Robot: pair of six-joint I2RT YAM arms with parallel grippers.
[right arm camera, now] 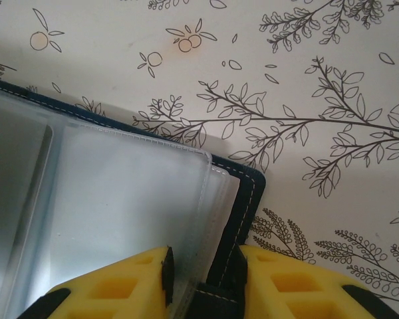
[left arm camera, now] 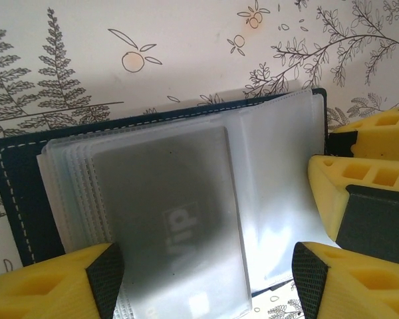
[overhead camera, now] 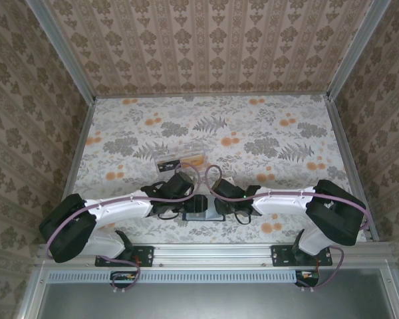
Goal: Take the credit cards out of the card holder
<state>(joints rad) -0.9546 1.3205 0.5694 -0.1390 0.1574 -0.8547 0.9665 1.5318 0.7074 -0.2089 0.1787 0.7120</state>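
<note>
Broadly, the flowered table (overhead camera: 266, 126) carries the work at its near middle, where both arms meet over the card holder (left arm camera: 13, 193). It lies open and flat with its dark cover down. A clear box (overhead camera: 179, 159) sits apart, farther back and to the left. Clear plastic sleeves (left arm camera: 279, 166) fan out of the holder, and the top one shows a grey card (left arm camera: 173, 219) not yet drawn out. So the step in hand looks like the draw itself: right gripper at the holder, card about to be taken. The right gripper (right arm camera: 203, 282) is partly open, its pads apart on either side of the holder's right-hand edge. The left gripper (left arm camera: 203, 286) stands wide, one pad on each side of the card's near end, gripping nothing that I can see. Next it would need to close on the card alone, not the sleeve. Then it must pull along the pocket's opening while the right pins the holder down.
</note>
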